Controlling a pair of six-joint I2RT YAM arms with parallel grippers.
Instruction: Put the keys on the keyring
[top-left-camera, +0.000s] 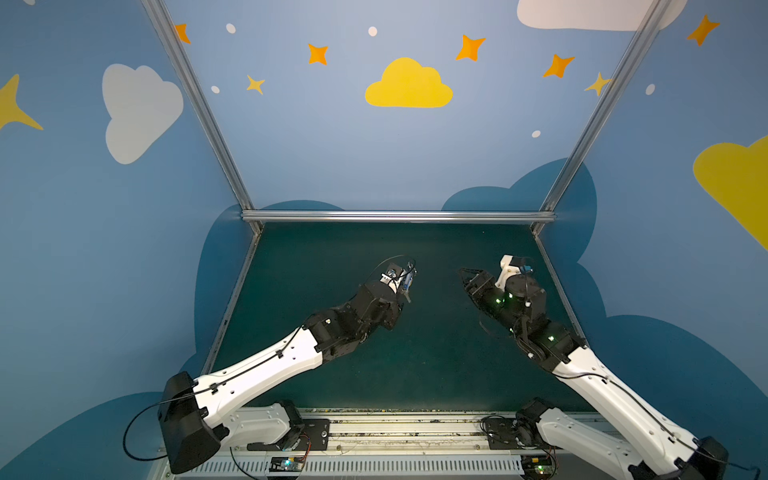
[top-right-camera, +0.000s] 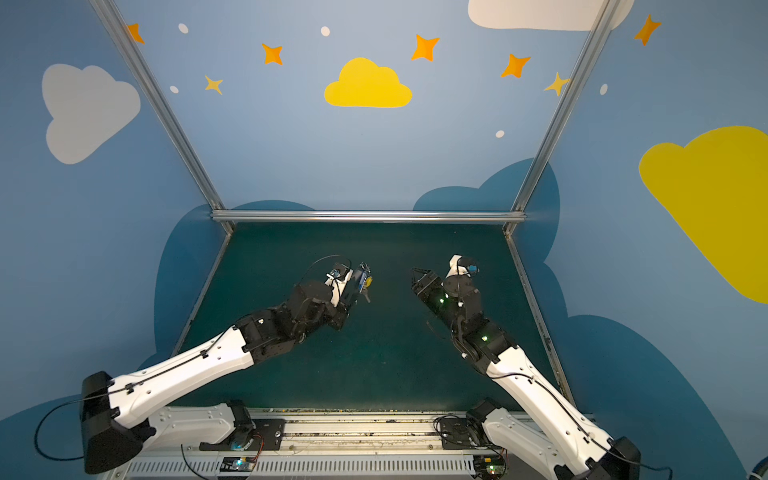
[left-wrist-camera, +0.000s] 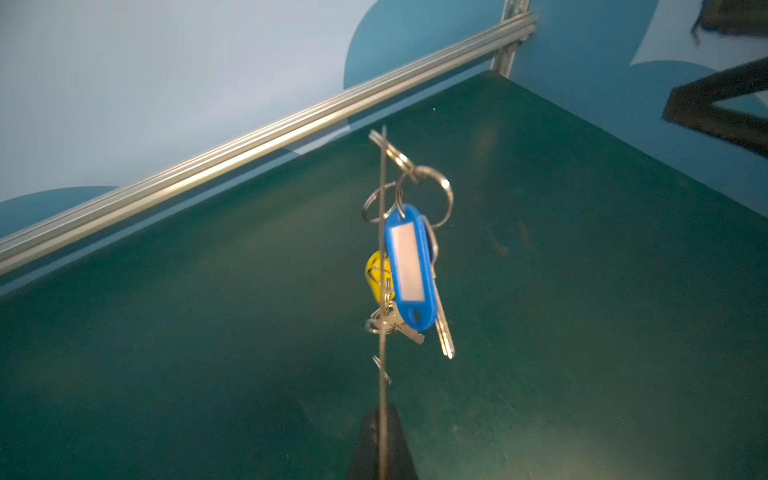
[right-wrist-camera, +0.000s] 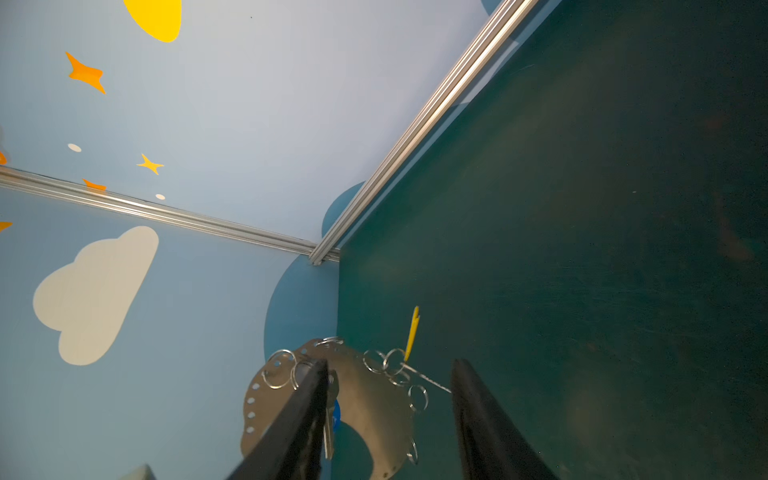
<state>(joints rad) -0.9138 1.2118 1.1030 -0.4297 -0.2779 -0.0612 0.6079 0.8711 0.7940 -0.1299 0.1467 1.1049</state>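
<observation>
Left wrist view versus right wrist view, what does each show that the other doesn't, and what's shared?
Only the left wrist view shows the keyring edge-on, a thin line clamped in the shut left gripper, and the blue tag with its white label. Only the right wrist view shows the keyring's flat face, with its large hole and edge holes, beyond the open right gripper, plus a painted white cloud. Both show the split rings, the yellow tag, the green table and the aluminium rail.

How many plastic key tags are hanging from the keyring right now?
2. The blue tag hangs against one face of the keyring; the yellow tag hangs against the opposite face, partly hidden in the left wrist view. No others show, though the plate could hide one.
</observation>
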